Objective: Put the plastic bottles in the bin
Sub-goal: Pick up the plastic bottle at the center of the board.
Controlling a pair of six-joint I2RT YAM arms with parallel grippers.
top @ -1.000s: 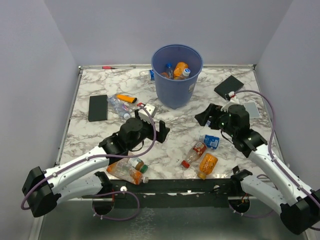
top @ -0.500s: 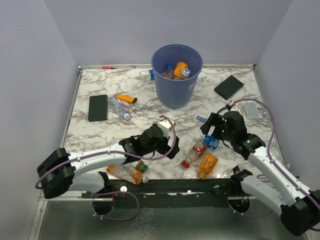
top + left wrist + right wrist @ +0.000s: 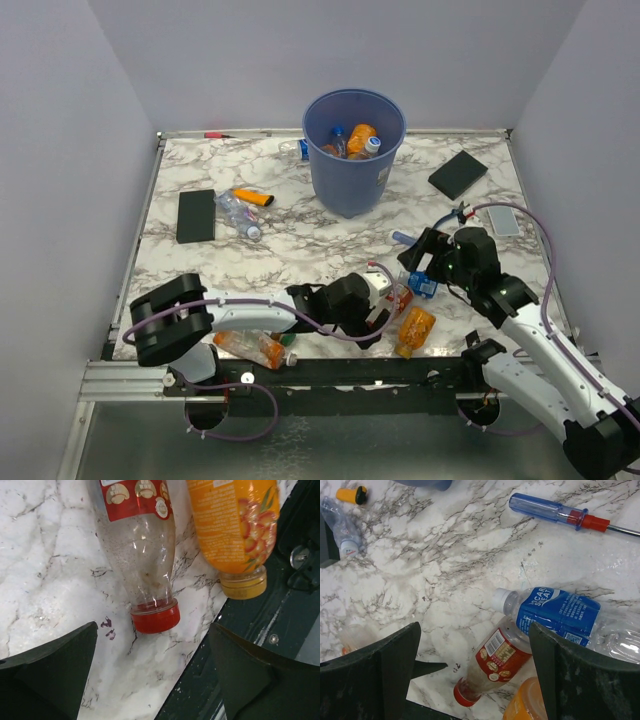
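Left hand (image 3: pixel 152 632) newly over nearward-capped bottle (image 3: pixel 142 560)

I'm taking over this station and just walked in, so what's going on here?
The robot is clearing plastic bottles into the blue bin, which already holds several. The left hand hangs open over the red-capped bottle beside the orange bottle at the near edge. The right hand hovers open above the blue-label bottle. Neither holds anything yet.
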